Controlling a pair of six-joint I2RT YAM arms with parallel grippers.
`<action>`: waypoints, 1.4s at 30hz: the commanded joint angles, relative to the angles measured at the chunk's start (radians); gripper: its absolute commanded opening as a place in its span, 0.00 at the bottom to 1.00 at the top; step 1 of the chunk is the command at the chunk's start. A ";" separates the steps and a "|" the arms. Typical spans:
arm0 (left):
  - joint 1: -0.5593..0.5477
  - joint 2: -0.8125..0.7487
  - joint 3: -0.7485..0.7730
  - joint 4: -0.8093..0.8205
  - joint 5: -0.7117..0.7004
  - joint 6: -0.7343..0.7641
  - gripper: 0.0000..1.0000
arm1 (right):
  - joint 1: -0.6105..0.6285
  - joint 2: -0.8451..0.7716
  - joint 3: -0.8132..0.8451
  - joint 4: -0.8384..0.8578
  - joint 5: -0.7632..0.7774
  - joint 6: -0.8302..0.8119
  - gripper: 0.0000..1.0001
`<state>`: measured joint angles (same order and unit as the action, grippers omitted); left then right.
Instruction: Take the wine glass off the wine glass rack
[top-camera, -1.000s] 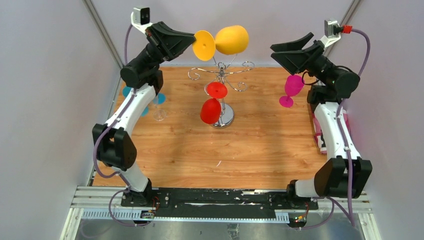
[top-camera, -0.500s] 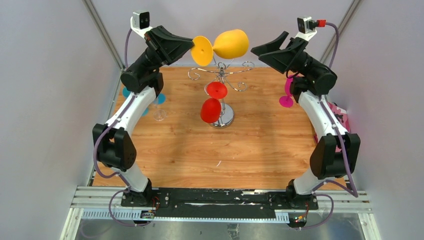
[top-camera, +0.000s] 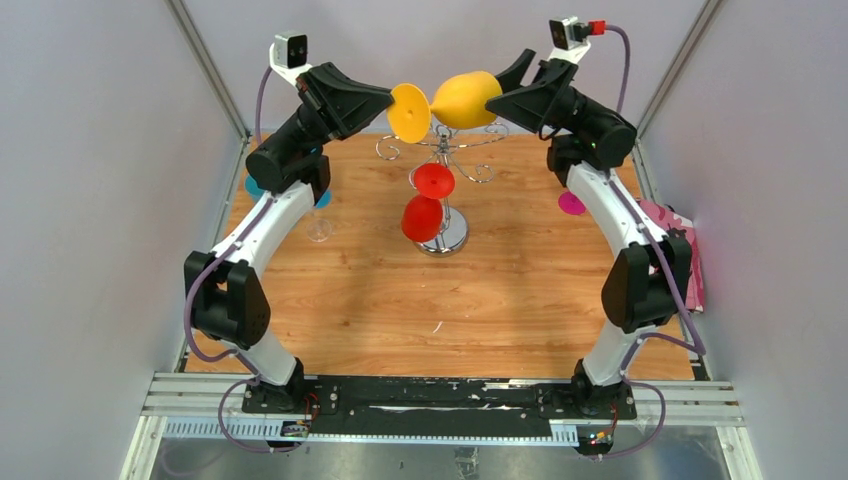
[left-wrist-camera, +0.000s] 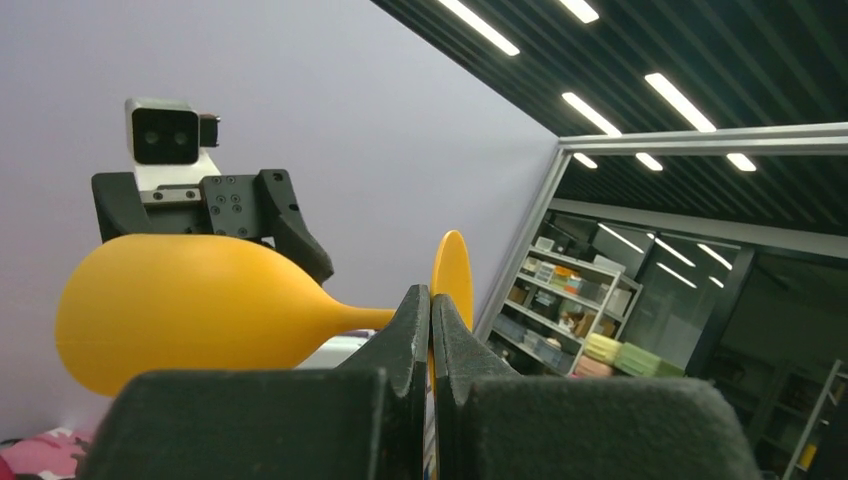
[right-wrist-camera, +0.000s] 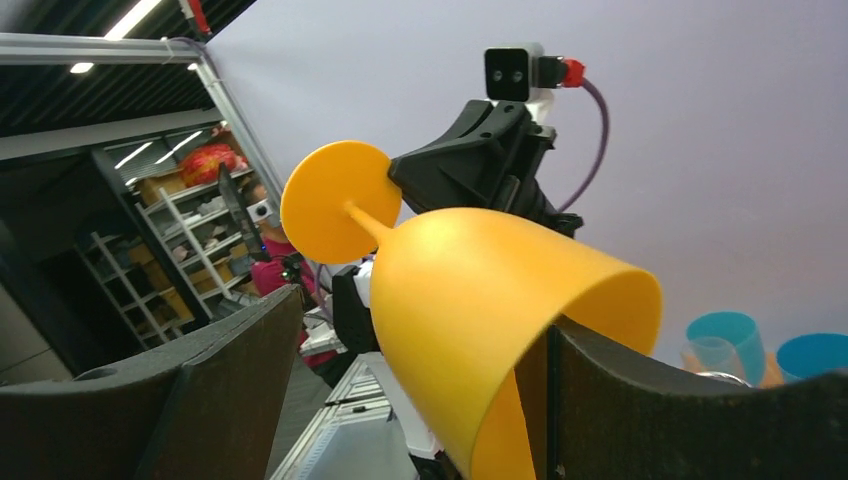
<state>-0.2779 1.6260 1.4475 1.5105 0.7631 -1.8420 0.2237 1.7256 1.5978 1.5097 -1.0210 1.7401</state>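
My left gripper (top-camera: 388, 100) is shut on the edge of the round foot of a yellow wine glass (top-camera: 465, 97) and holds it sideways in the air, above and behind the chrome wine glass rack (top-camera: 441, 152). In the left wrist view the pads (left-wrist-camera: 415, 320) pinch the foot, and the bowl (left-wrist-camera: 190, 320) lies to the left. My right gripper (top-camera: 503, 95) is open at the bowl's mouth. In the right wrist view one finger (right-wrist-camera: 600, 400) sits inside the yellow bowl (right-wrist-camera: 480, 300) and the other stays outside. A red wine glass (top-camera: 422, 218) hangs upside down on the rack.
A pink glass's foot (top-camera: 572, 203) shows at the right behind my right arm. Blue glasses (top-camera: 321, 197) and a clear glass (top-camera: 318, 228) stand at the left behind my left arm. A pink cloth (top-camera: 676, 240) lies at the right edge. The rack's mirrored base (top-camera: 452, 238) stands mid-table.
My right arm has swung to the left, from beside the pink glass to the yellow glass's bowl. My left gripper has kept hold of the yellow glass, shifting slightly.
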 joint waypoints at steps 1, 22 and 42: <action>-0.011 0.006 0.018 0.071 -0.005 0.020 0.00 | 0.091 0.042 0.099 0.087 -0.006 0.032 0.77; 0.060 0.046 0.066 0.071 0.018 -0.007 0.45 | 0.048 -0.246 -0.156 0.070 0.023 -0.062 0.00; -0.283 -0.135 0.576 -2.310 -1.251 1.560 0.00 | -0.049 -0.436 0.359 -2.373 0.843 -1.616 0.00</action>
<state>-0.4835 1.5360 2.0197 -0.3725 0.0490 -0.5877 0.1829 1.0958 1.9503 -0.4297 -0.4637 0.3172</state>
